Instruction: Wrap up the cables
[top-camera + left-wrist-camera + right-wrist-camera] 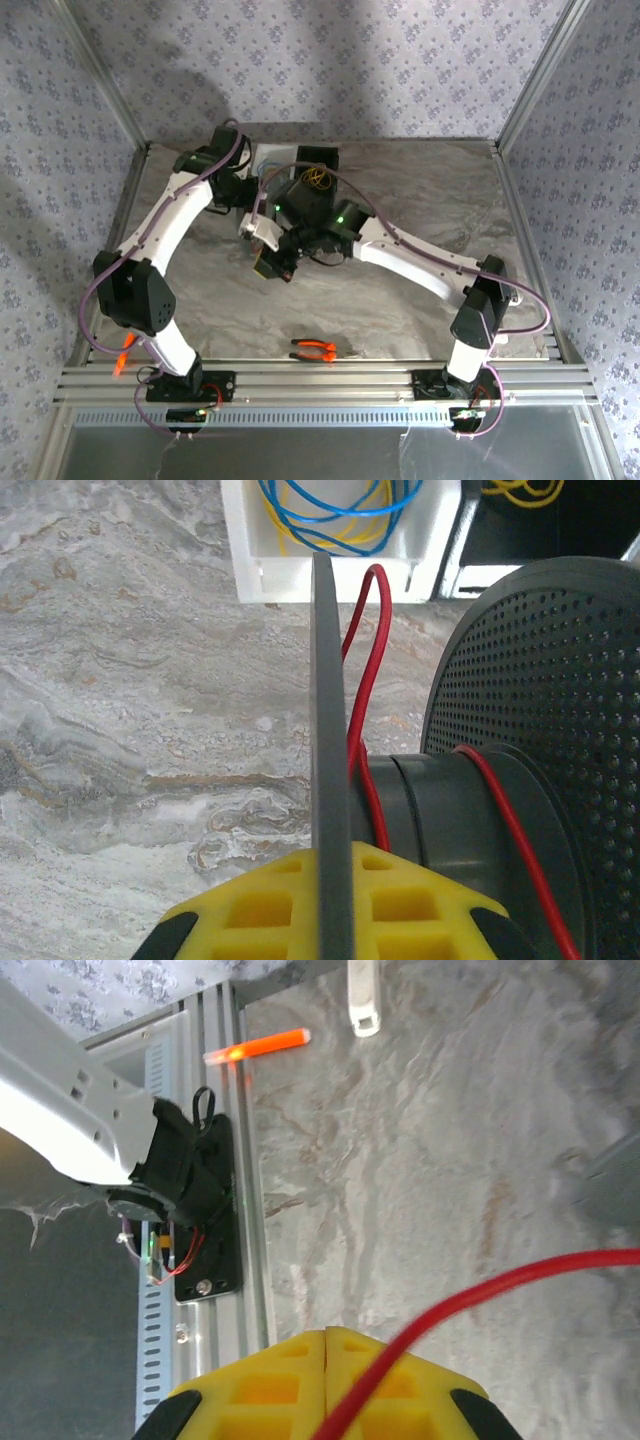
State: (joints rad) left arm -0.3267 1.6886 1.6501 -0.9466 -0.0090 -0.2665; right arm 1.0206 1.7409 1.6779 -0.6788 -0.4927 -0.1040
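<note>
A grey spool point(540, 680) with perforated flanges lies sideways in the left wrist view. My left gripper point(331, 858) is shut on its thin near flange point(328, 710), seen edge-on. A red cable point(368, 660) loops round the hub point(440, 800) and arcs up behind the flange. In the right wrist view my right gripper point(326, 1345) is shut, and the red cable point(500, 1290) comes out of its seam and runs off to the right. From above, both grippers meet at the spool point(272, 262) in the middle of the table.
A white box point(250, 540) of blue and yellow cables and a black box point(318, 160) with yellow cables stand at the back. Orange-handled pliers point(315, 349) lie near the front rail. An orange stick point(260, 1047) lies by the left arm's base point(190, 1210).
</note>
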